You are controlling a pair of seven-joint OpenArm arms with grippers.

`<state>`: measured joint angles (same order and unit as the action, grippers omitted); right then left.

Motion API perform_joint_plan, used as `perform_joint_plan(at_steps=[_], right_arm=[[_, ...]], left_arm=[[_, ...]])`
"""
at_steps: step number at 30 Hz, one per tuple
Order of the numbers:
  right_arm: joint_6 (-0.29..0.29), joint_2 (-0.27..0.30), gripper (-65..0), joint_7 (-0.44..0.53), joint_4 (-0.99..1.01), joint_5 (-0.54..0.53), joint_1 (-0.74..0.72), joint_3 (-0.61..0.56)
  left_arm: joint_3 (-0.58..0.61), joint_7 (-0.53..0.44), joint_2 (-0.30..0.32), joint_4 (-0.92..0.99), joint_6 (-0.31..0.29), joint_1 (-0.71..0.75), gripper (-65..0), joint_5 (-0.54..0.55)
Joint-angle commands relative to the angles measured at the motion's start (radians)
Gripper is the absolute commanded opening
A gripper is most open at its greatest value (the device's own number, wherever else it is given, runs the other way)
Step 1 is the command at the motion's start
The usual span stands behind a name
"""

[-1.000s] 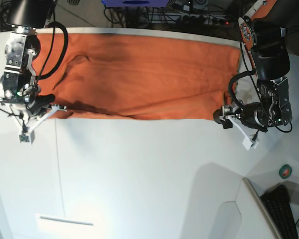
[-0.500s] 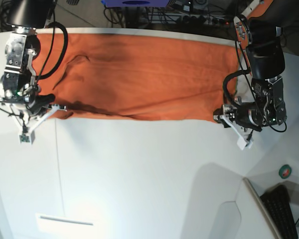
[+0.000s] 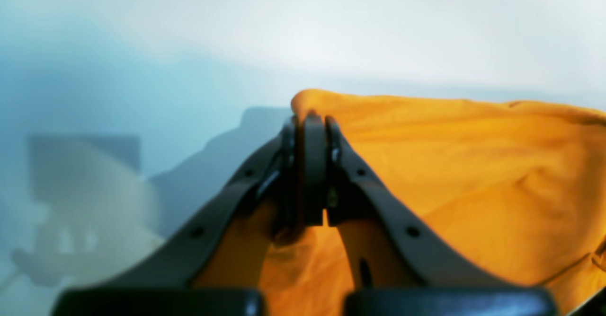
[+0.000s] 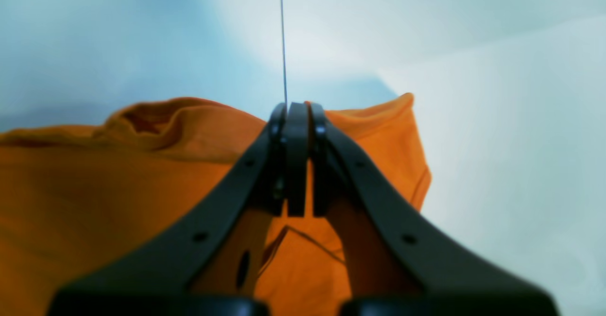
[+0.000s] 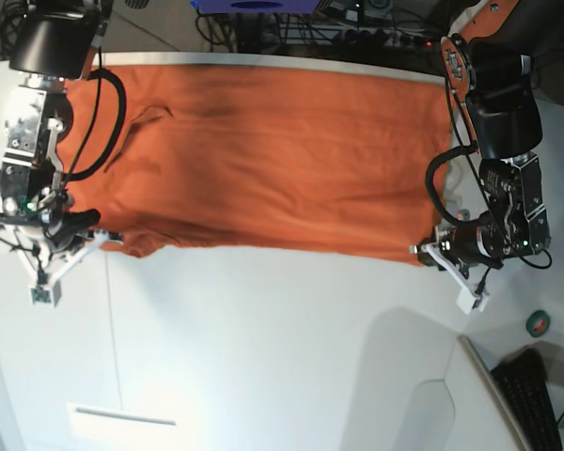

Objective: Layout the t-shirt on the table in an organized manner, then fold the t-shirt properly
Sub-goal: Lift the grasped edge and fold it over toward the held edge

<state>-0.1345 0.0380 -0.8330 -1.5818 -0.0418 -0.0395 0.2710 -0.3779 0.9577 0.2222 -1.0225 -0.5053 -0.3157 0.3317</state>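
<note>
The orange t-shirt (image 5: 273, 150) lies spread wide across the far half of the white table (image 5: 263, 348). At the shirt's near corner on the base view's right, my left gripper (image 5: 425, 252) is shut on the fabric. In the left wrist view the left gripper (image 3: 310, 123) pinches a raised peak of the t-shirt (image 3: 473, 174). My right gripper (image 5: 103, 240) is shut on the opposite near corner, on the base view's left. The right wrist view shows the right gripper (image 4: 296, 111) clamped over a fold of the t-shirt (image 4: 118, 179).
A thin dark seam (image 5: 110, 319) runs toward the table's near edge. Off the table's right side sit a green tape roll (image 5: 539, 323) and a black keyboard (image 5: 531, 399). Cables and a blue object (image 5: 254, 5) lie behind the far edge.
My left gripper closed on the shirt's right near corner. Both grippers then moved toward the table's near side, drawing the shirt's near edge with them and flattening it.
</note>
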Motion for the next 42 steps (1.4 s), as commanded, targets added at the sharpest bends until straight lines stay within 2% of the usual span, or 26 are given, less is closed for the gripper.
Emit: perform_joint_plan(at_steps=[1,4,9,11,22,24,27,29,36,42], right_arm=[[-0.001,0.007,-65.0,0.022,-0.010,0.001,-0.033,0.000],[-0.001,0.012,-65.0,0.022,0.041,0.001,-0.078,0.000],[-0.001,0.017,-65.0,0.031,0.105,0.001,-0.106,0.000],[-0.001,0.015,-65.0,0.062,0.105,0.001,-0.107,0.000],[-0.001,0.038,-65.0,0.136,0.271,0.003,-0.155,0.000],[-0.001,0.038,-65.0,0.125,0.260,0.003,-0.150,0.000],[-0.001,0.038,-65.0,0.053,0.143,0.003,-0.109,0.000],[-0.001,0.035,-65.0,0.050,0.087,0.003,-0.079,0.000],[-0.001,0.036,-65.0,0.048,0.100,0.003,-0.055,0.000],[-0.001,0.032,-65.0,0.050,0.073,0.003,-0.003,0.000]], left_arm=[[-0.002,-0.010,0.013,-0.035,-0.008,-0.021,-65.0,0.008],[0.000,-0.012,0.013,-0.068,-0.008,-0.023,-65.0,0.008],[0.106,-0.024,0.016,-0.074,-0.006,-0.023,-65.0,0.000],[0.130,-0.059,0.016,-0.069,-0.006,-0.023,-65.0,0.000],[0.138,-0.085,0.023,-0.066,-0.005,-0.021,-65.0,-0.001],[0.138,-0.087,0.036,-0.068,-0.005,-0.020,-65.0,-0.001],[0.139,-0.087,0.050,-0.075,-0.005,-0.013,-65.0,-0.001],[0.139,-0.087,0.050,-0.075,-0.005,-0.003,-65.0,-0.001],[0.141,-0.158,0.052,-0.072,-0.005,0.023,-65.0,-0.003],[0.230,-0.164,0.069,-0.077,-0.005,0.039,-65.0,-0.003]])
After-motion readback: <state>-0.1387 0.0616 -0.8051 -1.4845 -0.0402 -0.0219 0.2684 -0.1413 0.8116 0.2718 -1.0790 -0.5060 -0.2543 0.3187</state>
